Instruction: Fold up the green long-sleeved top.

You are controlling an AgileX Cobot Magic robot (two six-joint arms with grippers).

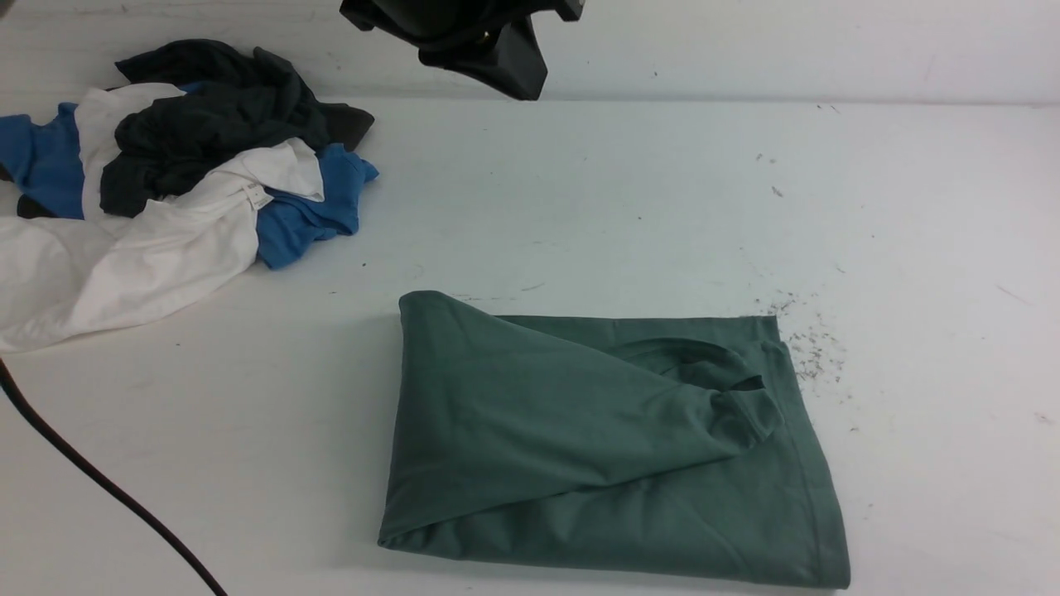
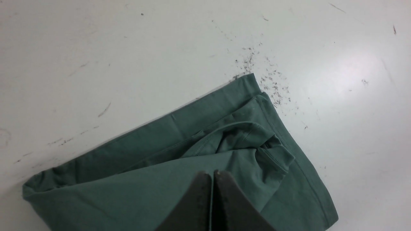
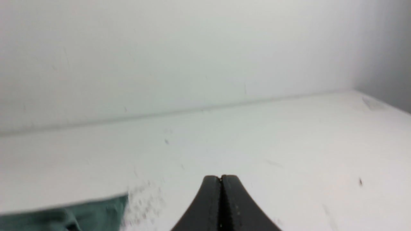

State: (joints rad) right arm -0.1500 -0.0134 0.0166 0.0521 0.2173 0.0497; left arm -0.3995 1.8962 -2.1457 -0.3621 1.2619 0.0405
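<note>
The green long-sleeved top (image 1: 596, 447) lies folded into a rough rectangle on the white table (image 1: 629, 199), near the front edge at the middle. A sleeve cuff (image 1: 749, 414) rests on top of it toward its right side. In the left wrist view my left gripper (image 2: 213, 174) hovers above the green top (image 2: 135, 189), shut with nothing between its fingers. My right gripper (image 3: 221, 177) is also shut and empty, over bare table to the right of the top, whose corner (image 3: 80, 218) shows at the view's edge. Only my left gripper's fingers show in the front view.
A heap of dark charcoal, blue and white garments (image 1: 166, 182) lies at the back left. A black cable (image 1: 99, 488) crosses the front left corner. Dark lint specks (image 1: 811, 348) are scattered by the top's far right corner. A black arm part (image 1: 472, 37) hangs at the top centre.
</note>
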